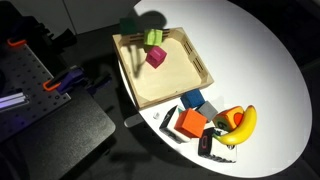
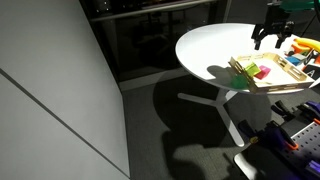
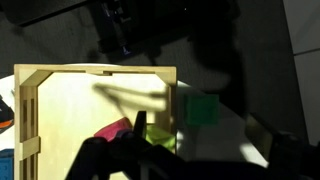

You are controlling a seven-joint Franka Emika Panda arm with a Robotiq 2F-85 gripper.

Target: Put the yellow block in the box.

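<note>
The yellow block (image 1: 154,38) is a small pale yellow-green cube that lies inside the box (image 1: 206,73), against its far rim and beside a magenta cube (image 1: 156,58). In the wrist view the yellow block (image 3: 158,136) sits in the box (image 3: 95,71) by its right rim. My gripper (image 2: 272,38) hangs above the box (image 2: 241,78), open and empty, clear of the block. In the wrist view its dark fingers (image 3: 185,165) frame the bottom edge.
A darker green cube (image 1: 130,27) stands on the white round table (image 1: 270,70) just outside the box; it also shows in the wrist view (image 3: 200,108). A banana (image 1: 243,122), an orange block (image 1: 190,124), a blue block (image 1: 193,99) and other toys cluster near the table's front edge.
</note>
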